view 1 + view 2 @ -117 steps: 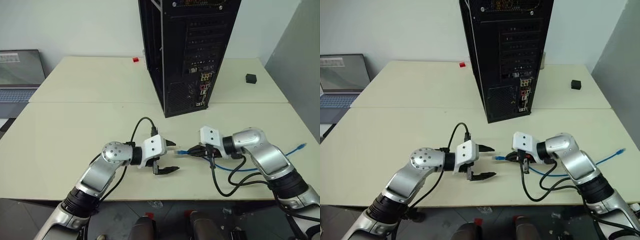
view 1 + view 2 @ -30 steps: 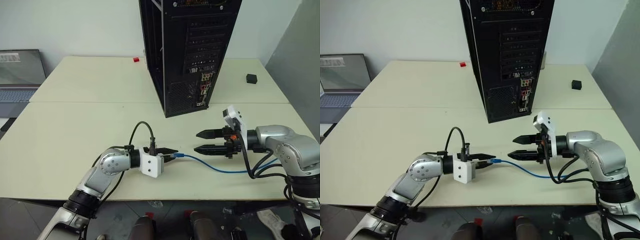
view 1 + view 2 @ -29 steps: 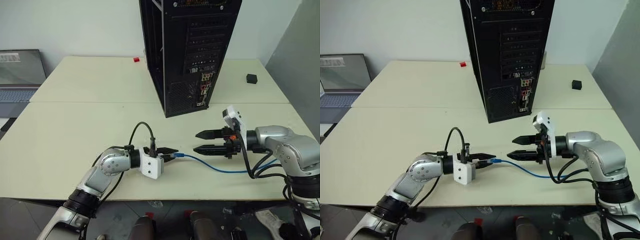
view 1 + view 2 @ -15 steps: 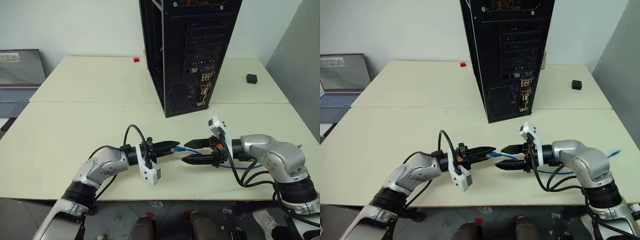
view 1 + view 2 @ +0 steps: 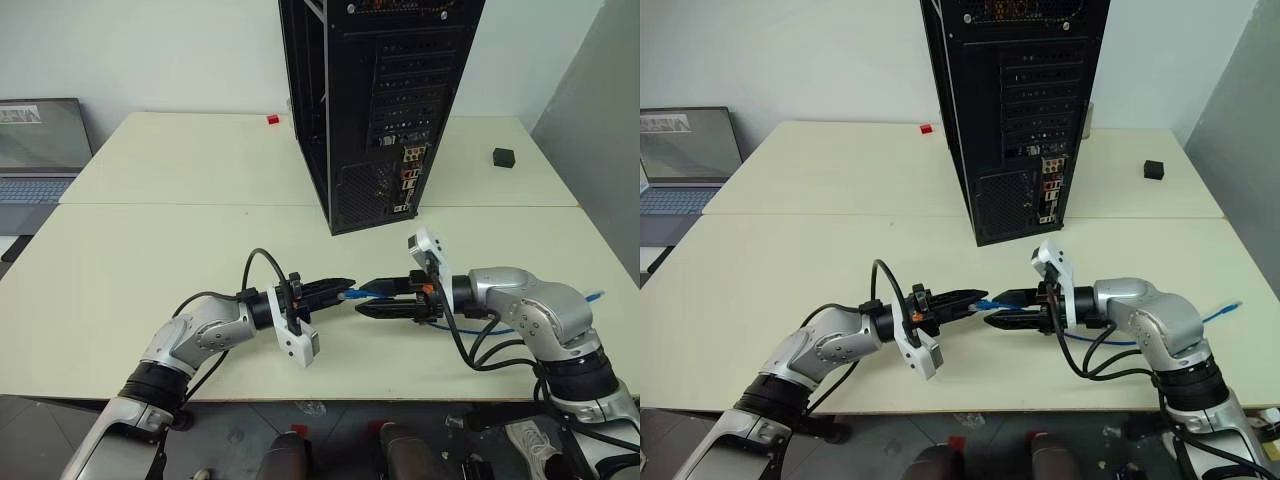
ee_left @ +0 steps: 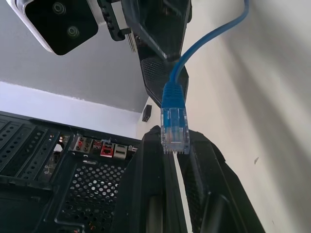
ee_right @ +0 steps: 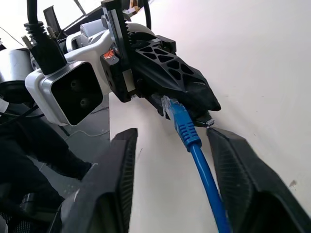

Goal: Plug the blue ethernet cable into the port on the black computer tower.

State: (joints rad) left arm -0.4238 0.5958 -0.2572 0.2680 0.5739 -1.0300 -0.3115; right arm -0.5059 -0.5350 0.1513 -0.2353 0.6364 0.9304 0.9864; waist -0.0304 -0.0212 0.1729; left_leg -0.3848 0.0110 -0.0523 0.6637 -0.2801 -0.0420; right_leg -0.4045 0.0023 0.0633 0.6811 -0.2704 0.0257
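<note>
Nearest, in front of the computer tower point(image 5: 375, 105), the two tools meet over the table point(image 5: 150, 250); the left tool point(image 5: 340, 289) is clamped tight on the clear plug of the blue cable point(image 5: 988, 304), plug tip held between its fingers with the cord running out toward the other arm; the right tool point(image 5: 372, 298) has come in from the right, and its fingers, spread wide a second ago, now stand narrower, one on each side of the cord just behind the plug, as the right wrist view shows point(image 7: 187, 131); they are not yet closed on it, so I judge this a hand-over in progress, the right tool about to take the cable so it can carry the plug to the port.

Against the oldest frames the roles are reversed: then the right tool held the plug end and the left tool stood open beside it; the left wrist has also rolled, its white camera block now hanging below.

Behind the right arm the rest of the cable trails across the table to its other end point(image 5: 596, 295) at the right edge.

Farther back the tower stands upright on the table with its rear sockets point(image 5: 408, 172) facing the tools, nothing plugged in; beyond it lie a small red block point(image 5: 271, 119) to its left and a small black block point(image 5: 502, 156) to its right.
</note>
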